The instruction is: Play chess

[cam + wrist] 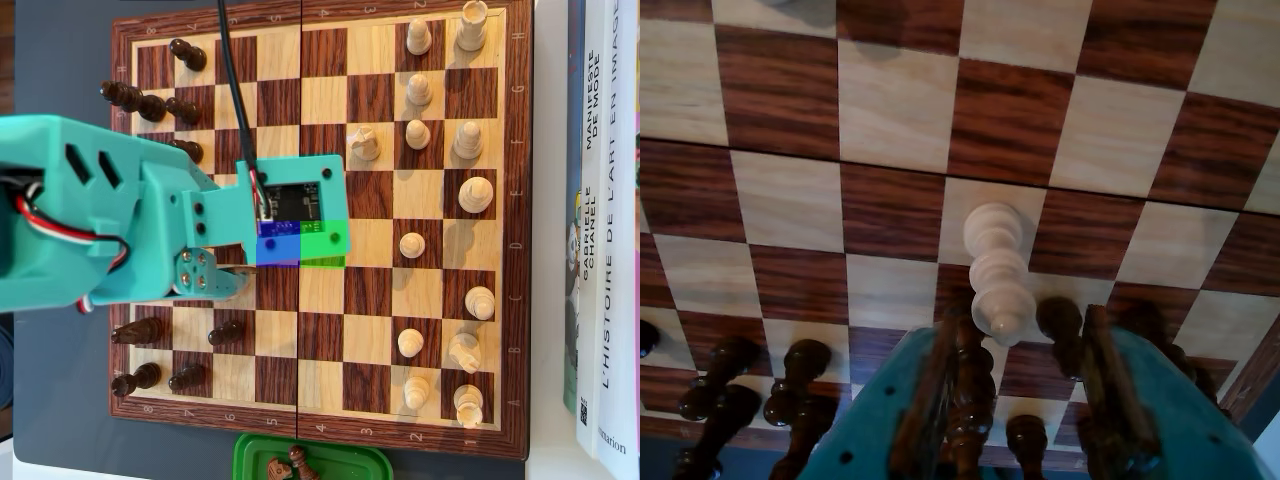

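In the wrist view my gripper (1018, 330) hangs low over the wooden chessboard (890, 100), its teal jaws apart and open. A tall dark turned piece (970, 400) stands right against the left finger (925, 400). A dark pawn (1060, 320) stands near the right finger (1105, 390), and another dark pawn (1025, 435) stands in the gap. A white piece (995, 280) stands just beyond the fingertips. In the overhead view the teal arm (100, 210) covers the left middle of the board (320, 340) and hides the fingers.
More dark pieces (800, 370) stand left of the gripper, with dark ones (150, 105) along the board's left side. White pieces (470, 195) fill the right side; one (362, 143) is advanced. A green box (330, 460) holds taken pieces. Books (600, 250) lie right.
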